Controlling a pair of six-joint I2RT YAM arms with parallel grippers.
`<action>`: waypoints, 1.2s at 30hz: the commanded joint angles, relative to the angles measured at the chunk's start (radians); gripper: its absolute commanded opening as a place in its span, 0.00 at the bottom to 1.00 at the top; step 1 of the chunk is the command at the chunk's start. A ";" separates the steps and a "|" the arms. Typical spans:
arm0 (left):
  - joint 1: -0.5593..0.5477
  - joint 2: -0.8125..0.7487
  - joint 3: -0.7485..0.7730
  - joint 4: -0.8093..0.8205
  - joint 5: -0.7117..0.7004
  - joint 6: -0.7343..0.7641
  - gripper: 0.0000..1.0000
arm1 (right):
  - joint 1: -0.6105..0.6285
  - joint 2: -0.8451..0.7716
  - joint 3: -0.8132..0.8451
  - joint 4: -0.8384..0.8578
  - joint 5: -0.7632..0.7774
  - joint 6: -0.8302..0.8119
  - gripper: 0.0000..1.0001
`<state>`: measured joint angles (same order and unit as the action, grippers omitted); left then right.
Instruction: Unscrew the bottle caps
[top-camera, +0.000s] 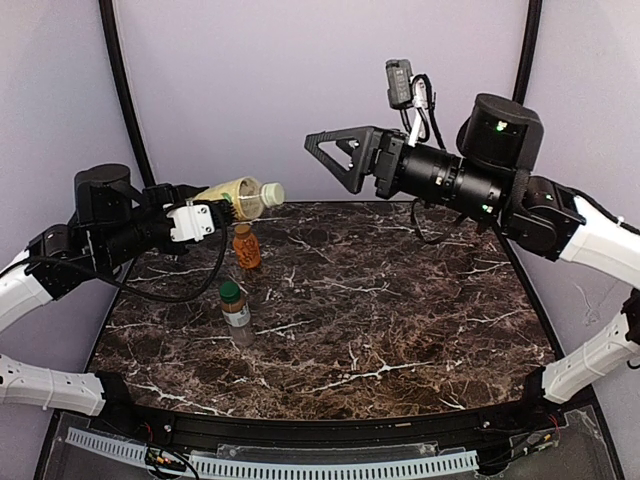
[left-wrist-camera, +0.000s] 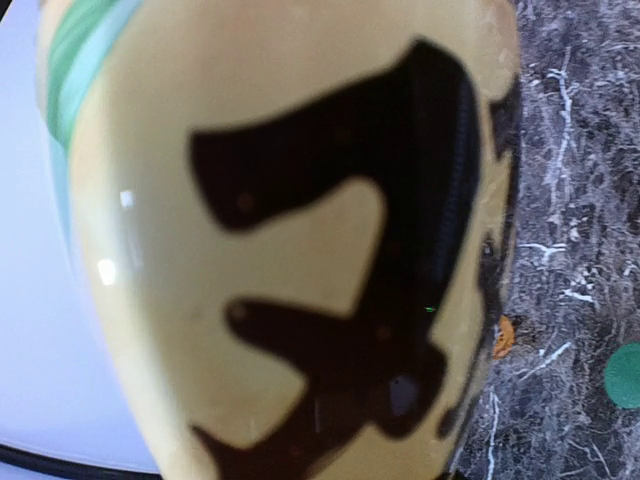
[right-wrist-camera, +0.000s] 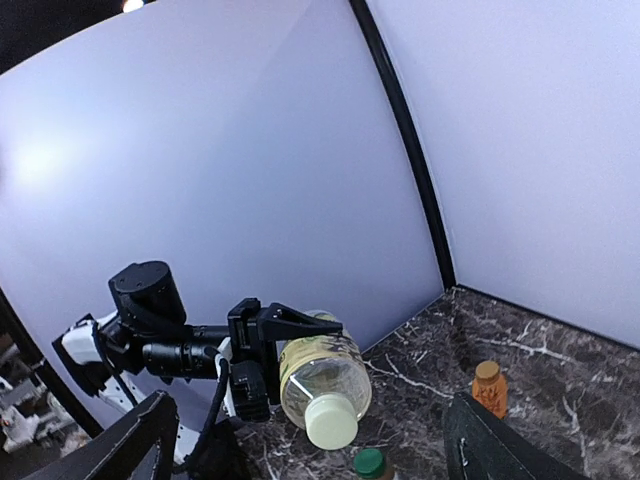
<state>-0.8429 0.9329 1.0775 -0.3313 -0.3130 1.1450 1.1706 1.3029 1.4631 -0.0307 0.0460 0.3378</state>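
Left end effector (top-camera: 222, 208) clamps yellow-green tea bottle (top-camera: 240, 195) horizontally above table (top-camera: 400, 330) (cream-white cap (top-camera: 272, 193) fitted); right end effector (top-camera: 330, 160) spread wide, raised.

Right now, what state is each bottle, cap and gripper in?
Tea bottle: held sideways in the air, white cap on.
Orange bottle: upright on table, gold cap on.
Clear bottle: upright, green cap on.
Left gripper: shut on tea bottle.
Right gripper: open, empty, raised.

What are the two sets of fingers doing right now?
Left fingers: closed on the yellow-green bottle, held sideways in the air.
Right fingers: open, holding nothing.
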 joint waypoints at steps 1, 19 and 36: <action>-0.003 -0.009 -0.068 0.337 -0.148 0.144 0.16 | -0.029 0.062 -0.041 0.109 0.048 0.320 0.90; -0.004 -0.040 -0.134 0.434 -0.160 0.251 0.16 | -0.070 0.260 0.105 0.107 -0.118 0.392 0.60; -0.003 -0.036 -0.129 0.422 -0.151 0.244 0.16 | -0.079 0.288 0.129 0.096 -0.185 0.372 0.19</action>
<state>-0.8429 0.9134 0.9585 0.0734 -0.4618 1.3949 1.0992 1.5803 1.5578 0.0513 -0.1123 0.7345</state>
